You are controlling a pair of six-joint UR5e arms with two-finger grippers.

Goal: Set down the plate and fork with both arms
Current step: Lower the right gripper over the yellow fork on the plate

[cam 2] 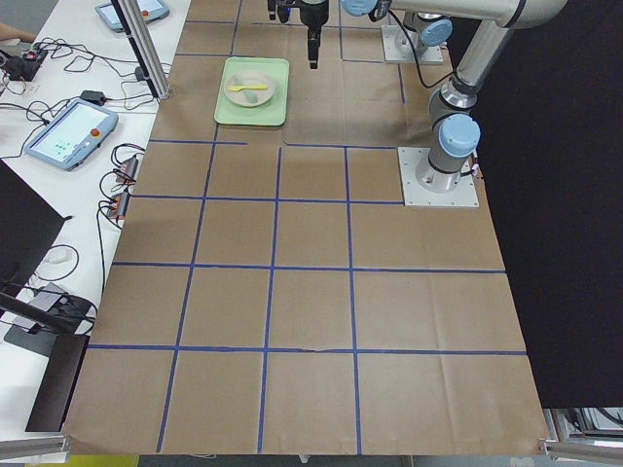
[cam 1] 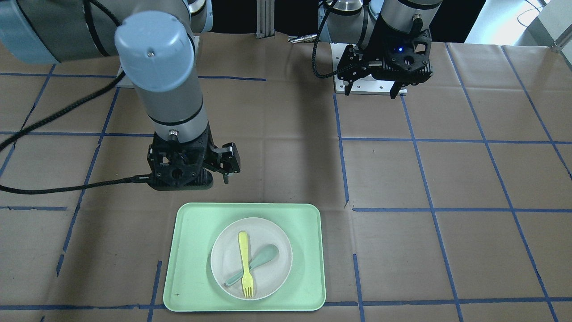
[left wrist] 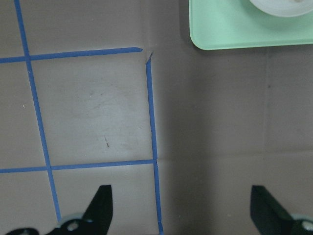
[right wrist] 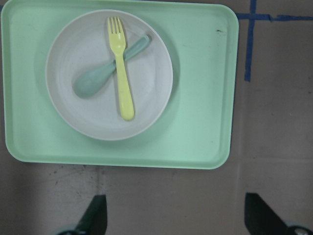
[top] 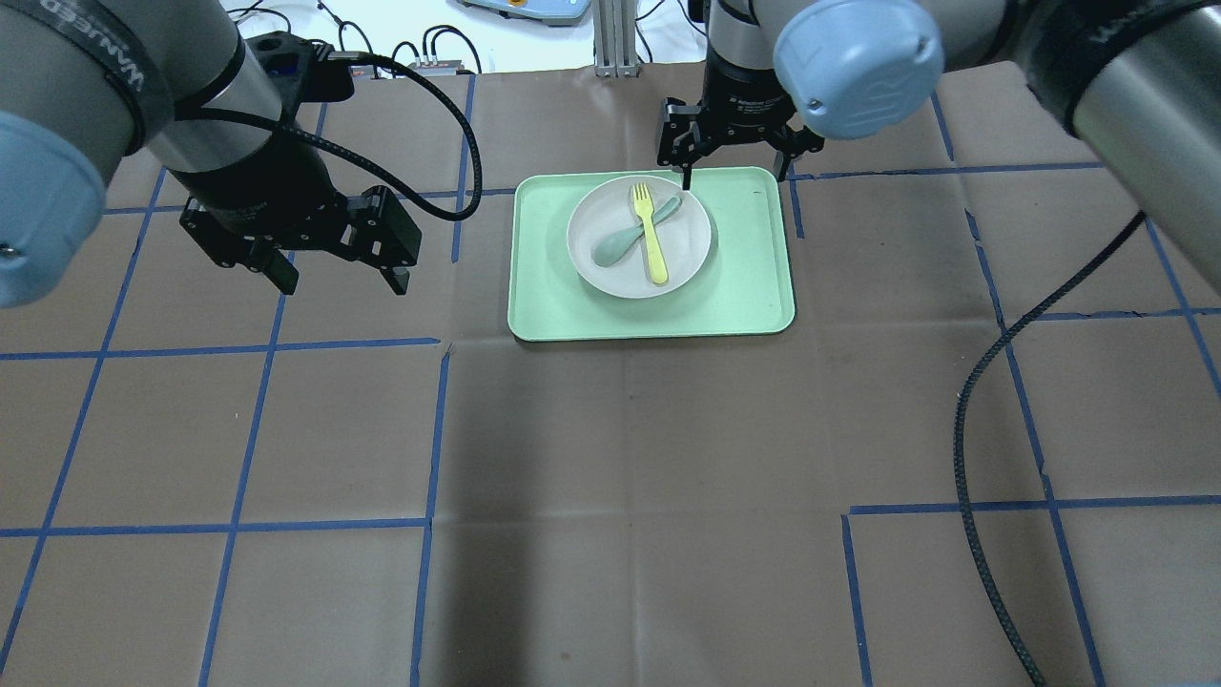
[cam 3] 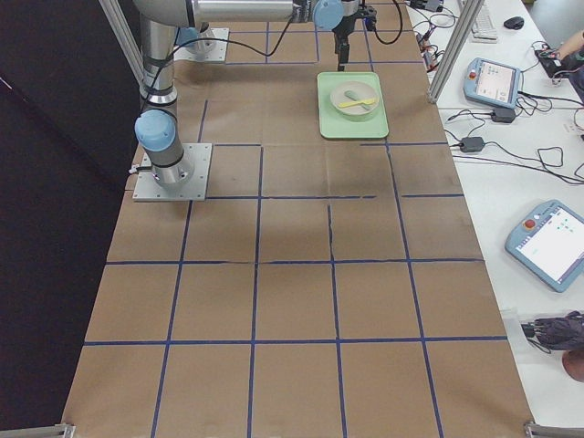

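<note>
The off-white plate (cam 1: 270, 239) (top: 692, 243) (right wrist: 151, 103) sits in the mint-green tray (cam 1: 192, 250) (top: 744, 277) (right wrist: 205, 98). The yellow fork (cam 1: 244, 264) (top: 651, 239) (right wrist: 121, 73) lies on the plate, crossed over a teal spoon (cam 1: 264, 256) (top: 612, 248) (right wrist: 88, 84). My right gripper (cam 1: 196, 181) (top: 734, 176) (right wrist: 176, 218) is open and empty. It hangs well above the table near the tray's edge. My left gripper (cam 1: 371, 94) (top: 343, 284) (left wrist: 181, 210) is open and empty over bare table, off to the tray's side. A tray corner (left wrist: 230, 29) and a sliver of the plate (left wrist: 281, 6) show in the left wrist view.
Brown paper with a blue tape grid (top: 434, 420) covers the table. A black cable (top: 983, 401) trails over the table from the right arm. Teach pendants and cables (cam 2: 68, 136) lie along the far table edge beyond an aluminium post (top: 610, 38).
</note>
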